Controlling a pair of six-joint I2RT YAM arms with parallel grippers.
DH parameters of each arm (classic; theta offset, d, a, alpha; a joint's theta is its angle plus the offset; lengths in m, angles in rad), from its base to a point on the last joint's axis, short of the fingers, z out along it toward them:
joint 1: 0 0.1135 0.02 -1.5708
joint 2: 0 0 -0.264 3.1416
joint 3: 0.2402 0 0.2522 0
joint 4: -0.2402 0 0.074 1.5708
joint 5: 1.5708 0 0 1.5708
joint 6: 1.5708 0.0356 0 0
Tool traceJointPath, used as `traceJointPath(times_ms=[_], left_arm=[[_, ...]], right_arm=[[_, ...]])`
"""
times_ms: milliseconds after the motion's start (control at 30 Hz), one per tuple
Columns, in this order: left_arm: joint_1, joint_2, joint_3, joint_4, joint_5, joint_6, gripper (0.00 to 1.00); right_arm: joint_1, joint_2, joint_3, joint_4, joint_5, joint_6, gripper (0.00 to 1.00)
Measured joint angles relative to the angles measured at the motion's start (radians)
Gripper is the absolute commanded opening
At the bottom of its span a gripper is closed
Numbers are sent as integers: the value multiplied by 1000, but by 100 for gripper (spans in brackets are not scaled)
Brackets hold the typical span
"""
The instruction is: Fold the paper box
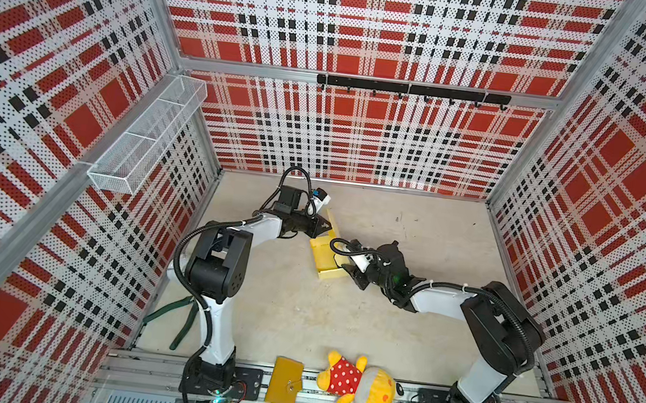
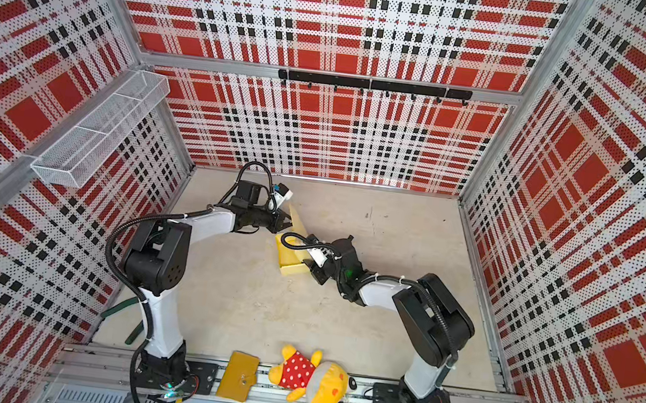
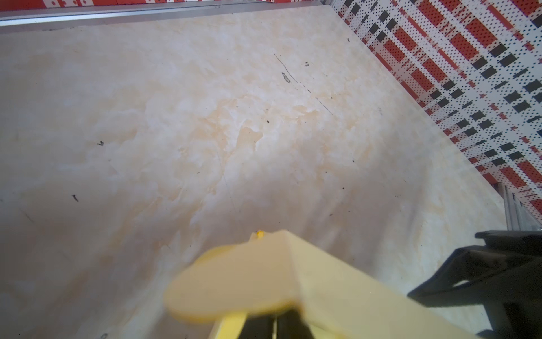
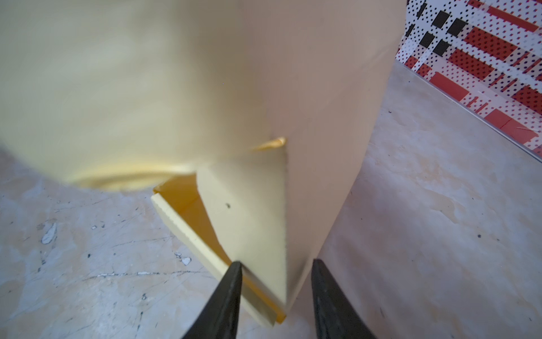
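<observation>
plaid panels of red, black and white, dotted with holes, wall in a pale marbled bench on three sides. a white wire basket hangs on the left-hand wall, and a black hook rail runs across the back one.

the paper box sits near the middle of the bench, a little toward the back, between the two arms. it is half made. a shallow pale yellow tray rests on the bench, and a lid panel rises tilted from its far end.

the left claw comes in from the left and is closed on the raised lid's edge. in the left wrist view its black fingers lie tight together under a rounded, blurred flap of the box.

the right claw reaches the tray's near right end. in the right wrist view that claw has its fingers apart. one stands on each side of an upright triangular flap and the big panel behind it. the tray's inside shows orange-yellow beside them.

along the front rail lie a mustard wallet with a snap and, just beside it, a yellow plush toy in a red dotted shirt. both are well apart from the box. green tool handles rest by the left wall, behind the left arm.
</observation>
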Motion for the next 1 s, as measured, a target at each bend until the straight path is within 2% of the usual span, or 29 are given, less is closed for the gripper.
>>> traceJointPath(times_ms=[233,567,800,1000], left_arm=[[4,-2,-53,8,5,-30,9],[19,-3,-79,7,4,-91,21],[36,-3,-107,-2,5,-131,25],[49,-38,-163,-4,5,-155,33]], right_arm=[[13,0,13,-70,19,-42,41],[22,5,56,-145,31,-102,40],[35,26,98,-174,44,-138,40],[49,58,112,-193,56,-153,39]])
